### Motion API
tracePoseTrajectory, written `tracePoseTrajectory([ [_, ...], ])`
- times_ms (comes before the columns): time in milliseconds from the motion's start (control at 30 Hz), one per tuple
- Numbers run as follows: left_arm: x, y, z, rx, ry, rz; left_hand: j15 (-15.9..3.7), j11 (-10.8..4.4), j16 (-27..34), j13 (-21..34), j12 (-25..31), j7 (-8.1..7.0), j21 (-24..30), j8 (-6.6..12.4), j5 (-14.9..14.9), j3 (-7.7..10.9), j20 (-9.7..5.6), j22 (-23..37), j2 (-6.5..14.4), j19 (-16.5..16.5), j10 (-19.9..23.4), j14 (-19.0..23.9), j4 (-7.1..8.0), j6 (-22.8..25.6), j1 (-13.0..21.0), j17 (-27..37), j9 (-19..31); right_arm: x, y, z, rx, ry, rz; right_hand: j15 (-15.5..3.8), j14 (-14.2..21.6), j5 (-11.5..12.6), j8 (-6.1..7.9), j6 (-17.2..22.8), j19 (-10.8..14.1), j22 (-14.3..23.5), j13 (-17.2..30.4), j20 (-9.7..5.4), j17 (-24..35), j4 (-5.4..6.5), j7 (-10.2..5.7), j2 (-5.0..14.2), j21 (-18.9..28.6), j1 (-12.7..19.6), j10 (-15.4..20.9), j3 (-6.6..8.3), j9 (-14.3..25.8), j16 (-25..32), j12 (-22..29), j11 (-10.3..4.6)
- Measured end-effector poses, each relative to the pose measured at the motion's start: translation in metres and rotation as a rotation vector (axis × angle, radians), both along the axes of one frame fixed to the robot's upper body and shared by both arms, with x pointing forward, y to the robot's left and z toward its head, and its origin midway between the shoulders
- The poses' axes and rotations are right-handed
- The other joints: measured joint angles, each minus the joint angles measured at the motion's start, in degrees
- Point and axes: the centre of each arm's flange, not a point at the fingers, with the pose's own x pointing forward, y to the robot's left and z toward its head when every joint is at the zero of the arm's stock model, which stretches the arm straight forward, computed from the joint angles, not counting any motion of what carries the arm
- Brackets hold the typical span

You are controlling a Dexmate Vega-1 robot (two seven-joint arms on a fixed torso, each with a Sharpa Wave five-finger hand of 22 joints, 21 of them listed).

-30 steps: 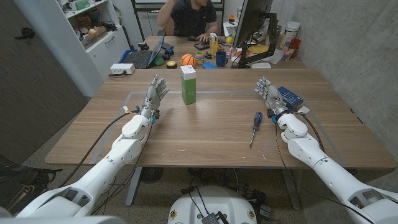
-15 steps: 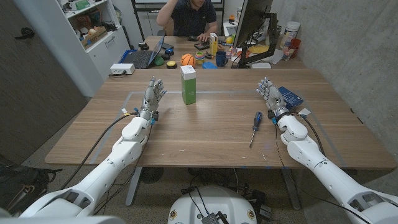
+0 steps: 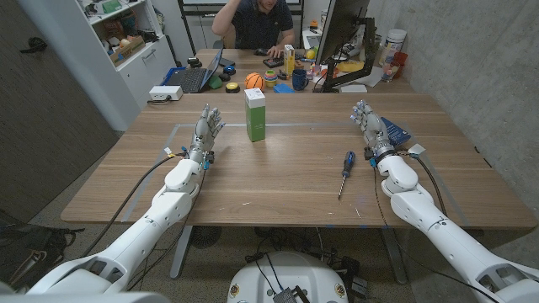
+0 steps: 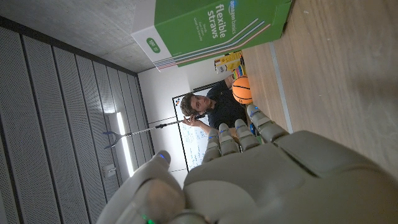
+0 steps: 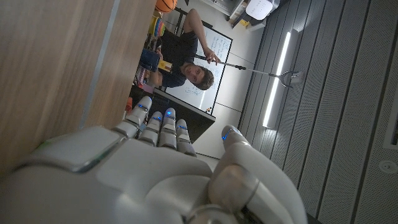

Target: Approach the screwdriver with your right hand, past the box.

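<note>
Wooden table (image 3: 278, 181): right hand (image 3: 370, 128), fingers spread and empty, hovers clear of the screwdriver (image 3: 345, 171); approach barely begun, next reach toward its handle.

Bright, even indoor light; ceiling strip lamp (image 5: 278, 79) glares, shadows soft.

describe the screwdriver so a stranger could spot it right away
On the wooden table, look toward the robot's right side, just inside the right robot hand. The screwdriver lies flat there, apart from the hand: slim, dark-handled with a thin metal shaft, unlike the upright green box.
</note>
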Motion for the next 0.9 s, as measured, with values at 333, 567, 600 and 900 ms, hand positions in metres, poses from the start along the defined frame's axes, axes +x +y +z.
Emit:
tracePoseTrajectory([
  [333, 0.001, 0.0, 0.0, 0.0, 0.0, -0.001, 0.0, 0.0, 0.0, 0.0, 0.0, 0.0, 0.0, 0.0, 0.0, 0.0, 0.0, 0.0, 0.0, 0.0, 0.0, 0.0, 0.0, 0.0, 0.0, 0.0, 0.0, -0.018, 0.0, 0.01, -0.054, -0.074, -0.069, 0.33, -0.3, -0.3, 0.0, 0.0, 0.4, -0.2, 0.0, 1.22, 0.0, 0.47, -0.8, -3.65, -0.2, -2.2, -0.2, -2.57, 0.0, 0.2, 0.0, -0.22],
  [567, 0.002, -0.001, 0.001, 0.0, 0.0, -0.001, 0.0, 0.0, 0.0, 0.0, 0.0, 0.0, 0.0, 0.0, 0.0, 0.0, 0.0, 0.0, 0.0, 0.0, 0.0, 0.0, 0.0, 0.0, 0.0, 0.0, 0.0, -0.032, 0.001, 0.016, -0.089, -0.132, -0.12, 0.34, -0.3, -0.3, 0.0, 0.3, 1.3, -0.2, 0.0, 2.05, 0.0, 1.16, -1.59, -5.96, -0.8, -4.6, -0.5, -4.84, 0.0, 0.2, 0.0, -0.45],
  [600, 0.002, -0.001, 0.001, 0.0, 0.001, -0.001, 0.0, 0.0, 0.0, 0.0, 0.0, 0.0, 0.0, 0.0, 0.0, 0.0, 0.0, 0.0, 0.0, 0.0, 0.0, 0.0, 0.0, 0.0, 0.0, 0.0, 0.0, -0.036, 0.002, 0.018, -0.098, -0.147, -0.136, 0.49, -0.2, -0.3, 0.0, 0.4, 1.5, -0.2, 0.0, 2.35, 0.0, 1.17, -2.03, -6.36, -0.8, -5.0, -0.5, -5.34, 0.0, 0.2, 0.0, -0.53],
  [900, 0.004, -0.002, 0.001, 0.001, 0.003, -0.003, 0.0, 0.0, 0.0, 0.0, 0.0, 0.0, 0.0, 0.0, 0.0, 0.0, 0.0, 0.0, 0.0, 0.0, 0.0, 0.0, 0.0, 0.0, 0.0, 0.0, 0.0, -0.056, 0.007, 0.024, -0.155, -0.232, -0.229, 1.25, 0.0, -0.3, 0.45, 0.6, 3.1, -0.2, 0.0, 7.01, 0.0, 1.73, -4.28, -7.94, -1.3, -6.5, -1.2, -7.44, 0.0, 0.5, 0.0, -0.71],
])
